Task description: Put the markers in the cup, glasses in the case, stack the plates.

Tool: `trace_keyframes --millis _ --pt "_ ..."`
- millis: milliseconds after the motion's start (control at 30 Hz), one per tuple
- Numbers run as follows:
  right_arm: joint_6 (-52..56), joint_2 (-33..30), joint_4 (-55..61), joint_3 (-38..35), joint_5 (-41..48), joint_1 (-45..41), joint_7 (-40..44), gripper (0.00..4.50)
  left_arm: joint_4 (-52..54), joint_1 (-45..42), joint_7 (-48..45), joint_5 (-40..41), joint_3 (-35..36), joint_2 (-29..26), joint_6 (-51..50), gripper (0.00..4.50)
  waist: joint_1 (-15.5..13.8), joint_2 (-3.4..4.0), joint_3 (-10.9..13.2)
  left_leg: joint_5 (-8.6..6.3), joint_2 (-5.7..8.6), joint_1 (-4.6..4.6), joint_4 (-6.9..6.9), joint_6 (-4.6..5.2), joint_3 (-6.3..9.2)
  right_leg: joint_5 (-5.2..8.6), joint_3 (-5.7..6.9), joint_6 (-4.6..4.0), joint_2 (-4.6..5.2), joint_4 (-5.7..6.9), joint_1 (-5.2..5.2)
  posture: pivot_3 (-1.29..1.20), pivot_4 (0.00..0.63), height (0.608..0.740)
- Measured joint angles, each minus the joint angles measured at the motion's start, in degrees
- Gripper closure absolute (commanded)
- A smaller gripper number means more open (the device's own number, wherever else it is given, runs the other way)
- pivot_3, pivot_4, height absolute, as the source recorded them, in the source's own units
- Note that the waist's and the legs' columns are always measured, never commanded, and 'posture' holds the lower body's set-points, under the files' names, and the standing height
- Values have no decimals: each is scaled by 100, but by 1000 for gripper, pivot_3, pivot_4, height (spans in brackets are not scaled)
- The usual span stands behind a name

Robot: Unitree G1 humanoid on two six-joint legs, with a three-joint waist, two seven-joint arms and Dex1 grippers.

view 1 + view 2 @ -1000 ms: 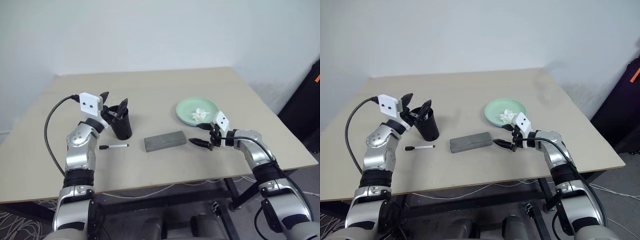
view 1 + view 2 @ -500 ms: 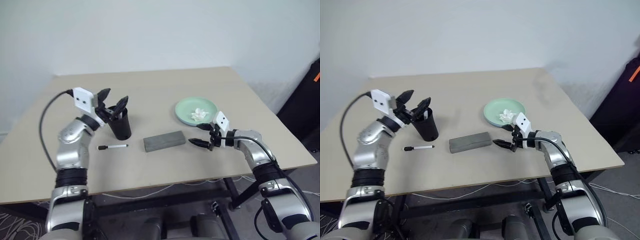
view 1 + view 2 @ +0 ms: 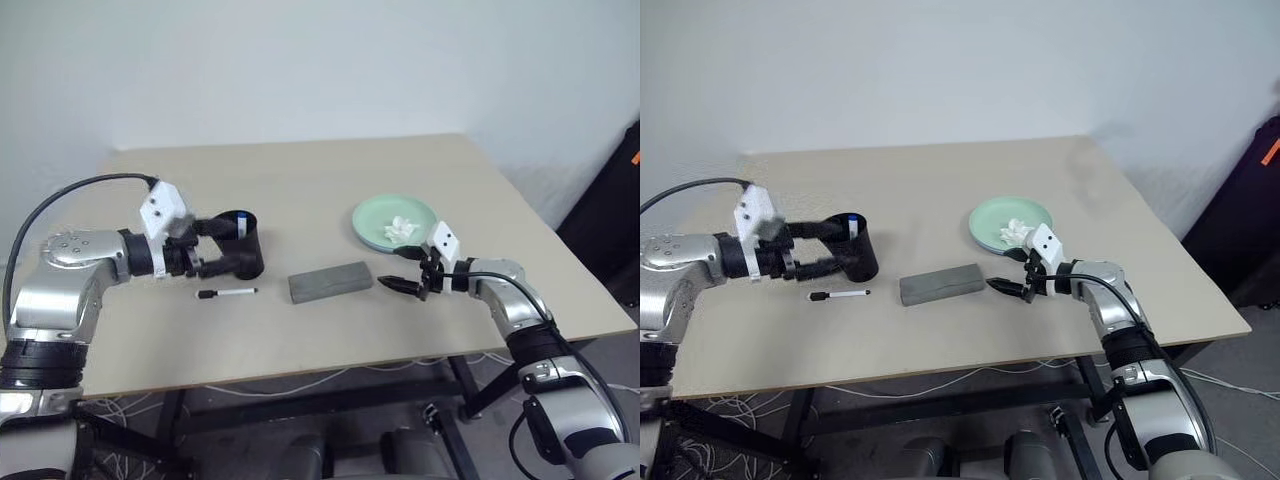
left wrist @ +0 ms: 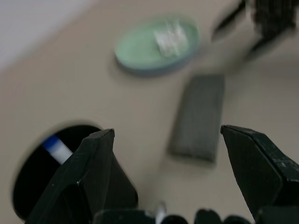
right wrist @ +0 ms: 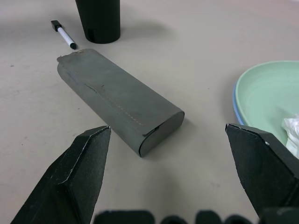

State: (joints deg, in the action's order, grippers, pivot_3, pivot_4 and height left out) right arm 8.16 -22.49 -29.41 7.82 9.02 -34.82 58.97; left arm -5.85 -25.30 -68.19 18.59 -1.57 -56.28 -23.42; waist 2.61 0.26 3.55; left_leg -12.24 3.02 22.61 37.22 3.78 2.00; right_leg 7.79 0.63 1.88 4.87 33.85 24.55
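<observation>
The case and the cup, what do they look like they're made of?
The case looks like matte grey felt or fabric over a stiff shell: a stitched seam runs along its top. The cup looks like smooth black plastic with a dull sheen, though coated metal is possible.

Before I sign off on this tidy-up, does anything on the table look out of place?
Yes. A crumpled white lump sits on the stacked plates, which looks odd there. One black-capped marker lies loose on the table beside the cup, which already holds the blue-capped one. The case lies closed.
</observation>
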Motion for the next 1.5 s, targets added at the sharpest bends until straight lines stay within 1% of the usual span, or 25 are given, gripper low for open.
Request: trace_keyframes --millis 33,167,300,400,633,867,1067,1233,1400,1500 --pt "-1 10 -2 0 -1 -1 0 223 -104 -59 -115 -219 -236 -92 35 650 -1 0 0 0 0 0 -3 0 1 0 0 0 0 0 1 0 0 740" --pt "-5 49 -13 8 -2 -41 -1 223 -664 -401 -357 -973 -918 -129 329 650 -4 0 0 0 -2 2 -11 0 5 0 3 0 -1 0 11 0 0 740" --pt "-7 46 -29 6 -3 -47 -3 223 -1056 -670 -493 -1352 -1157 -102 586 650 -3 -1 0 0 -1 5 -16 0 1 -3 -3 9 -2 -4 19 0 0 740" --pt "-22 77 -51 6 -7 -70 -6 223 -1943 -1297 -544 -1946 -1559 50 970 650 -5 -2 0 1 1 2 -16 0 -1 -5 0 16 -2 -5 13 0 0 740" --pt "-56 70 -70 -1 -7 -70 -27 223 -3244 -1904 -750 -2621 -1947 441 1667 650 -4 -4 -1 1 2 3 -14 1 -5 -6 -5 17 -4 -4 15 0 0 740" --pt "-79 75 -79 -3 -7 -70 -58 223 -4280 -2406 -807 -3164 -2128 716 2227 650 -4 -7 -1 2 2 4 0 2 -6 -6 -5 18 -4 -1 8 0 0 740" --pt "-89 80 -85 -3 -7 -70 -73 223 -4976 -2583 -813 -3415 -2182 932 2543 650 -5 -8 -1 2 2 5 8 3 -4 -6 -4 18 -2 0 5 0 0 740" --pt "-90 82 -87 -3 -7 -70 -116 223 -5437 -2713 -804 -3612 -2216 1125 2751 650 -5 -10 -2 2 2 4 9 4 -4 -7 -3 19 -2 1 4 0 0 740" --pt "-94 83 -87 -3 -7 -70 -129 223 -5626 -2803 -815 -3703 -2219 1181 2890 650 -4 -10 -2 2 2 2 13 4 -3 -7 -3 19 -1 2 -1 0 0 740" --pt "-95 83 -87 -3 -6 -70 -132 223 -5664 -2816 -874 -3733 -2217 1195 2931 1199 -4 -10 -2 1 2 2 16 4 -3 -7 -3 19 -1 4 -1 0 0 740"
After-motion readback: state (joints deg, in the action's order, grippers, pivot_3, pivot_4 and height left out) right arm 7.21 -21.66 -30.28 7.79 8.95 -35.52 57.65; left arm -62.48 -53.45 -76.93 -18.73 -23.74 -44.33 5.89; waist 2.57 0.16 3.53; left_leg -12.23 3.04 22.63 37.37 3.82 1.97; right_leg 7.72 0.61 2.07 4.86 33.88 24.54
